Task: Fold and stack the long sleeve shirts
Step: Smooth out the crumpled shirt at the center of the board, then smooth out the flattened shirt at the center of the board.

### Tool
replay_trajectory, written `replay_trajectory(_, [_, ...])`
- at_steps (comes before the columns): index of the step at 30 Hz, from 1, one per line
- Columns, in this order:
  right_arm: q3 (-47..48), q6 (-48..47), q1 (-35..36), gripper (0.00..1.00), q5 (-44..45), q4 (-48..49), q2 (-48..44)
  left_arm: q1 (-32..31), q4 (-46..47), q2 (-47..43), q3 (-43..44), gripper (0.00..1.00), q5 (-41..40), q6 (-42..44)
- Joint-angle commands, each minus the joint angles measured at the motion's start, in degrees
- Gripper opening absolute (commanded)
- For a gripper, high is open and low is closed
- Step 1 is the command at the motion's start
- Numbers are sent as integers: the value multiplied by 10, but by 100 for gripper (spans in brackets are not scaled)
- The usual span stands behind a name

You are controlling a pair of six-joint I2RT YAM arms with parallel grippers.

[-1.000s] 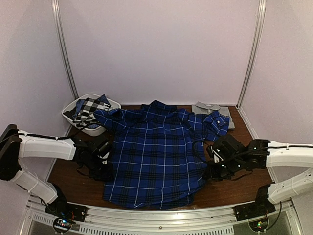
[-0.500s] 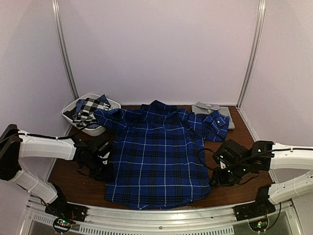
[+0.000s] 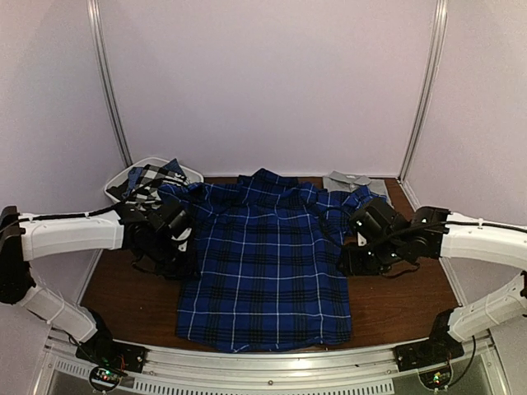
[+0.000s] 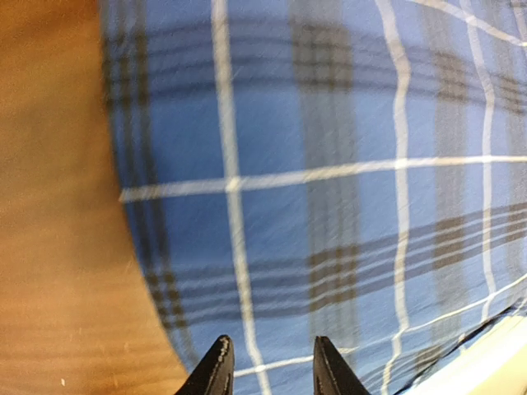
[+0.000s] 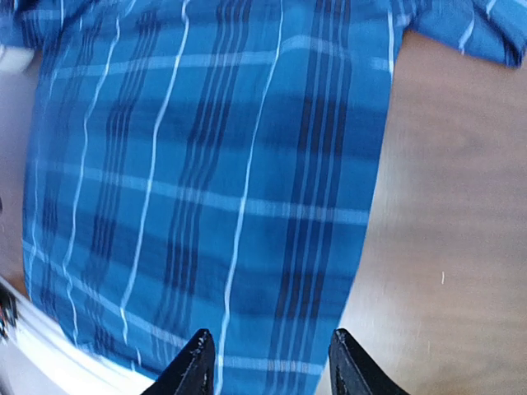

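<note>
The royal-blue plaid shirt (image 3: 263,263) lies spread flat in the middle of the brown table. My left gripper (image 3: 186,265) hovers over its left edge, open and empty; in the left wrist view the gripper (image 4: 270,366) has plaid cloth (image 4: 329,164) below it. My right gripper (image 3: 347,265) hovers over the shirt's right edge, open and empty; the right wrist view shows the gripper (image 5: 272,362) above the plaid (image 5: 206,164). The grey shirt (image 3: 352,181) lies folded at the back right. The black-and-white check shirt (image 3: 146,183) sits in the basket.
A white plastic basket (image 3: 114,191) stands at the back left, with the plaid shirt's sleeve reaching it. Bare brown table (image 3: 403,304) shows on both sides of the shirt. A metal rail (image 3: 263,362) runs along the near edge.
The shirt's bunched lower hem now lies flat and spread. Both grippers have moved away from the near edge toward the shirt's middle sides, the right one swinging back inward.
</note>
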Motion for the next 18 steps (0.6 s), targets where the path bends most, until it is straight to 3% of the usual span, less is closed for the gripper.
replay_trajectory(1, [26,-60,-77,49,15,160,37,-2,47,42,40,35,11,33])
replay_trajectory(4, [36,-75,-114,48,-16,261,89,-3,90,81,72,35,24,49])
replay_trajectory(9, [106,-104,-175,44,-74,350,202,-3,118,180,167,35,14,86])
replay_trajectory(18, [270,-140,-276,41,-111,406,396,-2,156,293,221,35,12,97])
